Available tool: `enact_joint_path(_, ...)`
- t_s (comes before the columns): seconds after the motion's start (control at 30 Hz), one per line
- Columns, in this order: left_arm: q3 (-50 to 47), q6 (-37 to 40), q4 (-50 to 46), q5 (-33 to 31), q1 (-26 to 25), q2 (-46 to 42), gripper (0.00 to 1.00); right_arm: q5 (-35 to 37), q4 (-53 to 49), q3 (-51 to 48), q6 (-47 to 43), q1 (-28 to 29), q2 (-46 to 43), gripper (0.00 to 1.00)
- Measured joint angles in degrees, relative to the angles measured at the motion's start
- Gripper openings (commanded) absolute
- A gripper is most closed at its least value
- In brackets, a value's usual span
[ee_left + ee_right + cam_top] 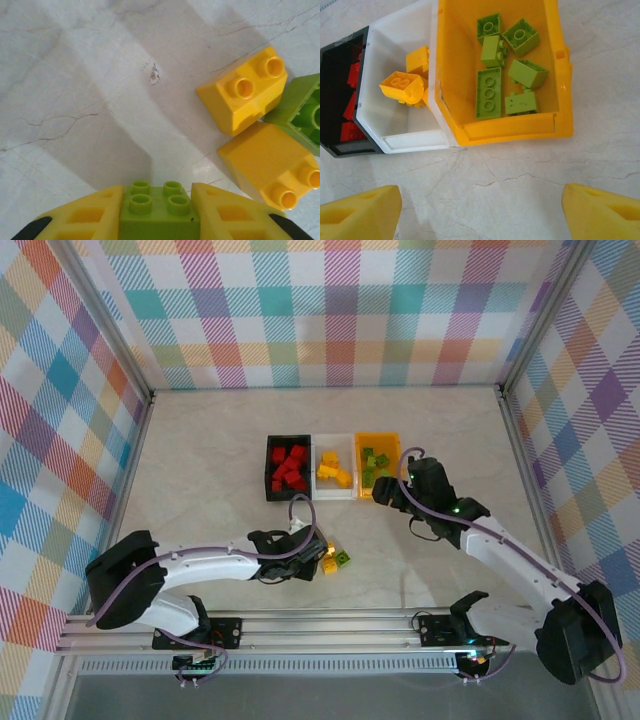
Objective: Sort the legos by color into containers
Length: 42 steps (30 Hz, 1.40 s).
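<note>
In the left wrist view my left gripper (157, 192) is shut on a lime green lego (159, 212) with four studs, just above the table. Two yellow legos (245, 90) (272, 162) and another green lego (300, 112) lie loose to its right. From the top view the left gripper (305, 555) is beside that small cluster (335, 559). My right gripper (482, 212) is open with nothing between its fingers, hanging over bare table just in front of the orange bin (510, 131), which holds several green legos (489, 92). The white bin (415, 141) holds yellow legos (402, 86), and the black bin (332, 90) holds red ones.
The three bins stand in a row at mid-table: black (268, 468), white (334, 494), orange (378, 436). Checked walls close the table on three sides. A metal rail (330, 625) runs along the near edge.
</note>
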Motion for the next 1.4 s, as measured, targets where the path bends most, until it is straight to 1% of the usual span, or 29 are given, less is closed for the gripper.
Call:
enact_joint_path(0.07, 3.6, 1.1, -2.1, -0.7, 0.3, 0.0, 0.33, -0.1, 0.1, -2.0, 0.8, 0.0, -2.2, 0.84)
enact_joint_path(0.13, 9.2, 2.7, -3.4, -1.0, 1.2, 0.3, 0.33, -0.2, 0.2, -4.2, 1.8, 0.0, -4.1, 0.84)
enact_joint_path(0.23, 21.2, 5.7, -3.9, -1.0, 3.3, 3.8, 0.33, -0.7, 0.2, -7.5, 3.0, 0.0, -5.6, 0.84)
enact_joint_path(0.3, 29.6, 7.6, -3.6, -0.8, 5.2, 8.1, 0.33, -1.1, 0.2, -9.2, 3.5, 0.2, -5.7, 0.84)
enact_joint_path(0.5, 54.0, 12.3, -5.5, -0.5, 10.7, 27.0, 0.33, -1.7, 0.3, -11.7, 4.5, 1.6, -5.7, 0.84)
enact_joint_path(0.6, 62.8, 13.2, -7.6, -0.1, 12.4, 35.6, 0.33, -1.7, 0.6, -11.9, 4.5, 2.3, -5.7, 0.84)
enact_joint_path(0.73, 71.6, 13.3, -11.0, 0.9, 14.1, 44.5, 0.34, -1.7, 1.2, -11.9, 4.5, 3.1, -5.7, 0.83)
enact_joint_path(0.8, 74.9, 13.2, -12.5, 1.4, 14.8, 47.7, 0.38, -1.7, 1.3, -11.9, 4.5, 3.5, -5.7, 0.83)
enact_joint_path(0.83, 76.0, 13.0, -13.0, 1.7, 15.0, 48.7, 0.41, -1.7, 1.3, -11.9, 4.5, 3.7, -5.7, 0.83)
enact_joint_path(0.97, 78.6, 12.2, -14.6, 2.6, 15.3, 50.4, 0.62, -1.7, 1.4, -12.0, 4.6, 4.3, -5.7, 0.84)
enact_joint_path(1.13, 78.3, 11.4, -14.8, 3.5, 15.4, 49.5, 0.8, -1.7, 1.7, -12.1, 4.7, 4.9, -5.7, 0.84)
enact_joint_path(1.2, 74.1, 11.1, -13.4, 4.0, 15.4, 46.4, 0.86, -1.7, 1.7, -12.1, 4.7, 5.3, -5.7, 0.84)
enact_joint_path(1.27, 68.3, 10.6, -11.8, 4.5, 15.4, 41.5, 0.9, -1.7, 1.7, -12.1, 4.7, 5.8, -5.7, 0.84)
enact_joint_path(1.33, 61.0, 10.0, -9.3, 4.9, 15.3, 34.6, 0.94, -1.6, 1.7, -12.1, 4.7, 6.9, -5.7, 0.84)
enact_joint_path(1.4, 51.4, 9.0, -5.5, 5.3, 15.2, 24.7, 0.97, -1.4, 1.8, -12.1, 4.7, 8.6, -5.7, 0.84)
